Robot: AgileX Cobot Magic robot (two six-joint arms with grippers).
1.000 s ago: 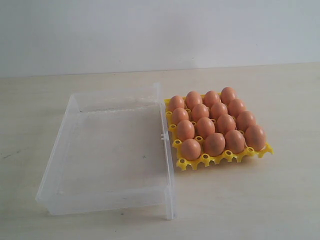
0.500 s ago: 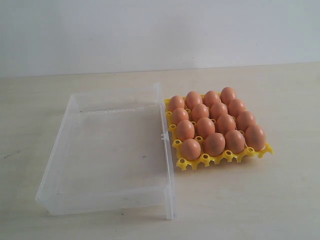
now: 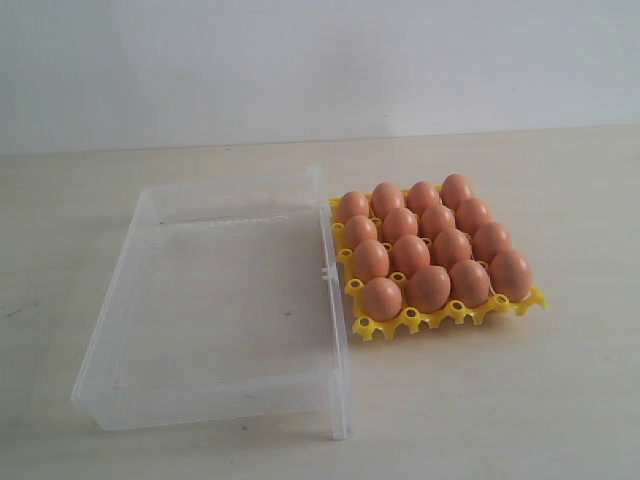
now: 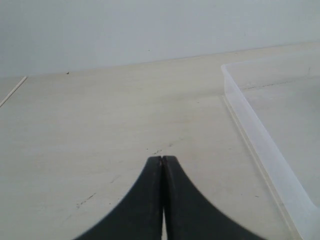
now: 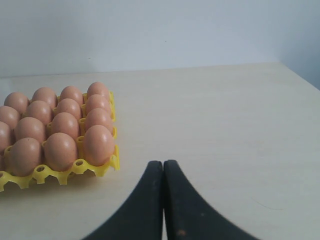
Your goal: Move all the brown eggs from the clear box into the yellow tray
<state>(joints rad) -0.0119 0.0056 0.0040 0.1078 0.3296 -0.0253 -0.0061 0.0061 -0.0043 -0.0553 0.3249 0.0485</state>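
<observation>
1. Location. All brown eggs [image 3: 410, 255] sit in the yellow tray [image 3: 415, 320]. Every cup in view is filled. The clear box [image 3: 220, 300] holds no egg. The task appears complete.
2. Layout. The tray stands on the bench [image 3: 500, 400], just beside the box wall that carries the clasp. Whether the two touch cannot be told.
3. Pincers. The left pincer [image 4: 162, 159] is pressed together and holds nothing. It sits over bare bench beside the box's other long wall. The right pincer [image 5: 163, 162] is also pressed together and empty, near the tray's outer corner. Neither shows in the exterior view.
4. Hazard: egg knock. The eggs rise well above the cups. A low sweep of the right pincer across the tray would probably tip or crack an outer egg.
5. Hazard: box shove. The box looks light. A push from the left pincer would likely slide it into the tray and jolt the eggs.
6. Orientation: eggs. Each egg stands upright with its long axis near vertical. Which end is up cannot be told.
7. Orientation: box. The open side faces up. In the exterior view the long axis runs from near to far, and the tray rows lie roughly parallel to it.
</observation>
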